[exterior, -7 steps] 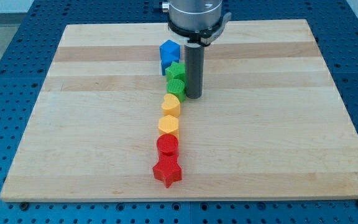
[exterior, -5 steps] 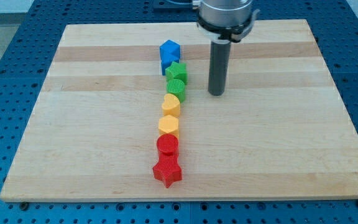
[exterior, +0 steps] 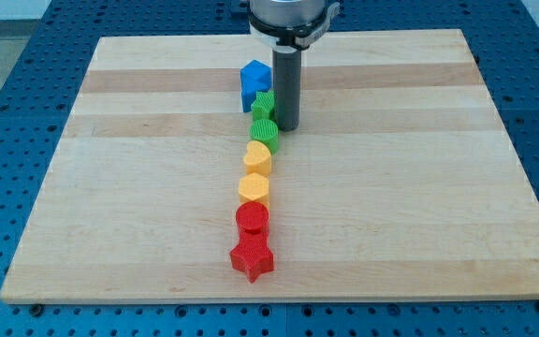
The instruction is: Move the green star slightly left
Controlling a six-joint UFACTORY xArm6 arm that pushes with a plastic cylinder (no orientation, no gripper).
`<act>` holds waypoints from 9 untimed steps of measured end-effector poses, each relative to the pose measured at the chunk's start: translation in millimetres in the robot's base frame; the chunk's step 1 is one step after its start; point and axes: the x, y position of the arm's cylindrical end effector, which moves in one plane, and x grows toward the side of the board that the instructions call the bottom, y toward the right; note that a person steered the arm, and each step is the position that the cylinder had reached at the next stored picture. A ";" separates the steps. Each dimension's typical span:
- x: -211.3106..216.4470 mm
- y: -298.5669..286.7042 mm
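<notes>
My tip (exterior: 287, 127), a plain rod with no hand to spread or pinch, touches the right side of the green star (exterior: 263, 105), which sits just below the blue block (exterior: 254, 79) atop the block column on the desk (exterior: 419, 187).

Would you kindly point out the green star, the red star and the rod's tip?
green star block (exterior: 263, 103), camera view, visible top face.
red star block (exterior: 252, 258), camera view, top centre.
my tip (exterior: 288, 127), camera view, rod's lower end.

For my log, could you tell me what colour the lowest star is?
Red star, camera view.
</notes>
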 end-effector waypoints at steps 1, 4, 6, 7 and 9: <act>11.8 9.0; -15.9 17.6; -16.7 16.4; -16.4 4.7; -16.4 29.4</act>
